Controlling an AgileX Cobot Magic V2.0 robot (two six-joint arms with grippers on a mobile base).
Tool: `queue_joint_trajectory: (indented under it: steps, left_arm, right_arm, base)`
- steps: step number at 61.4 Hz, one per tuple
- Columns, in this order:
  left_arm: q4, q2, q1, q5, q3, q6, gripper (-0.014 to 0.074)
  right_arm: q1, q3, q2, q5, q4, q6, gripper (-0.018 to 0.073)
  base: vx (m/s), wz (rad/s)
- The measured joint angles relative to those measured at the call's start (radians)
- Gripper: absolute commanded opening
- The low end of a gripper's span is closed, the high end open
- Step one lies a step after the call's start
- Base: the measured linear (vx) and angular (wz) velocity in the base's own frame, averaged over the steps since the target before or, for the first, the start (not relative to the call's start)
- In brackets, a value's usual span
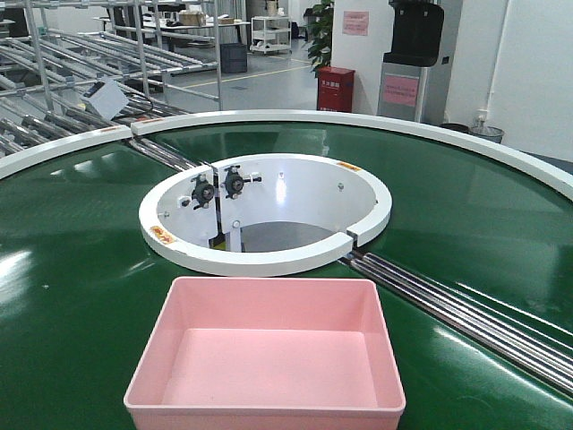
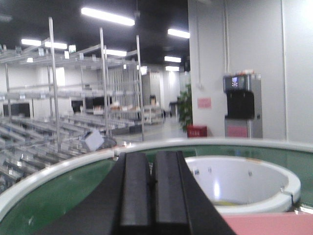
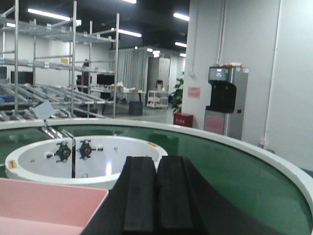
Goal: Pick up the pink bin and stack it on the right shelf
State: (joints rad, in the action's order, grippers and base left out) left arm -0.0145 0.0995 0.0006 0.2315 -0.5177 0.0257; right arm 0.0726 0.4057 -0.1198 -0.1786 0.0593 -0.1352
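The pink bin (image 1: pixel 269 354) is a shallow pale-pink tub, empty, sitting on the green curved conveyor belt (image 1: pixel 81 269) at the near centre. A corner of it shows at the lower right of the left wrist view (image 2: pixel 274 224) and at the lower left of the right wrist view (image 3: pixel 44 205). My left gripper (image 2: pixel 151 161) is shut and empty, to the left of the bin. My right gripper (image 3: pixel 156 164) is shut and empty, to the right of the bin. Neither gripper shows in the front view. The right shelf is out of view.
A white ring (image 1: pixel 269 210) with black knobs surrounds the hole in the belt just beyond the bin. Steel rollers (image 1: pixel 466 309) cross the belt at the right. Metal racks (image 1: pixel 89 63) stand at the far left, a dispenser (image 1: pixel 412 58) and red box (image 1: pixel 336 88) behind.
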Motion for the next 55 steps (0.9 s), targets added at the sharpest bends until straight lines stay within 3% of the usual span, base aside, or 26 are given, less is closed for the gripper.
queue_joint_trajectory:
  steps: [7,17,24,32,39,47,55]
  left_arm:
    - [0.000,0.118,0.000,0.197,-0.138,0.000,0.0003]
    - [0.000,0.245,0.000,0.391,-0.181,0.000,0.0003]
    - [0.000,0.306,0.000,0.452,-0.157,0.000,0.0003]
    - [0.000,0.338,0.000,0.443,-0.141,0.000,0.0020]
    - [0.000,0.388,0.000,0.457,-0.141,0.001,0.0125]
    - [0.000,0.492,0.000,0.499,-0.165,0.037,0.0340]
    - [-0.023,0.599,-0.005,0.510,-0.216,0.087,0.0498]
  right_arm:
    - [0.000,0.129,-0.131,-0.180,0.000,0.000,-0.0009]
    - [0.000,0.192,-0.305,-0.360,0.004,0.000,-0.0009]
    - [0.000,0.192,-0.417,-0.400,0.003,0.000,-0.0009]
    - [0.000,0.192,-0.514,-0.410,0.002,0.000,0.0029]
    - [0.000,0.228,-0.619,-0.465,0.001,0.000,0.0172]
    - [0.000,0.328,-0.749,-0.550,0.002,-0.035,0.0425]
    - [0.004,0.422,-0.862,-0.584,0.039,-0.107,0.0594]
  base:
    - [0.00,0.00]
    - [0.00,0.00]
    - [0.00,0.00]
    - [0.00,0.00]
    - [0.00,0.00]
    - [0.00,0.00]
    - [0.00,0.00]
